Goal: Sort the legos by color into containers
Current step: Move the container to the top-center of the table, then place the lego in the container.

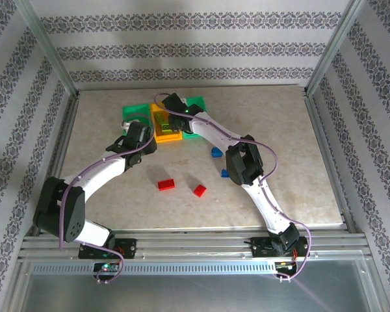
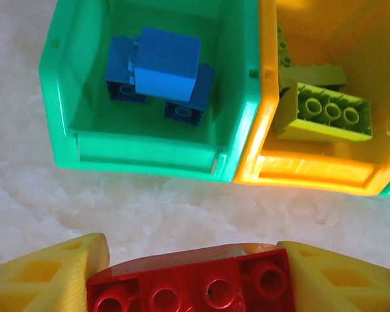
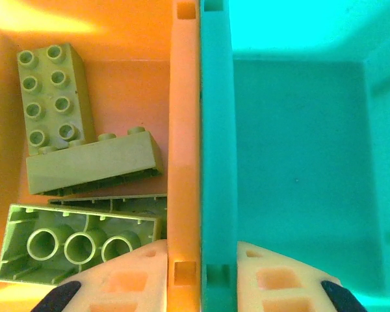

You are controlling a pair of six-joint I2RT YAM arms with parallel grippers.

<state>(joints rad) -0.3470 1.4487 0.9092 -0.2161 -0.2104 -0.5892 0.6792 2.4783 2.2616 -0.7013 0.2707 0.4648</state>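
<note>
Legos show up right at the left hand (image 2: 192, 255): its yellow fingers (image 2: 45, 279) are clamped on a red studded plastic brick (image 2: 188, 289), studs showing, with the pale marbled tabletop (image 2: 117, 208) beyond it. Just ahead sits the left green open-topped plastic bin (image 2: 149, 153), with a few blue studded bricks (image 2: 166, 65) piled inside. Touching that bin's right wall is the orange-yellow plastic bin (image 2: 312, 175), which holds lime yellow-green bricks (image 2: 322, 110).

The right hand (image 3: 201, 253) hangs over the seam where the orange-yellow bin meets the right green plastic bin (image 3: 216, 130). Its two fingers are closed on the two bin walls, one over each bin. They touch the plastic.

From above, the three bins stand side by side at the far middle of the tabletop. Nearer the arm bases, a loose red brick (image 1: 166, 184) lies on the open surface near another red brick (image 1: 199, 190). To their right and farther back are a loose blue brick (image 1: 216, 153) and a second blue brick (image 1: 225, 173).
</note>
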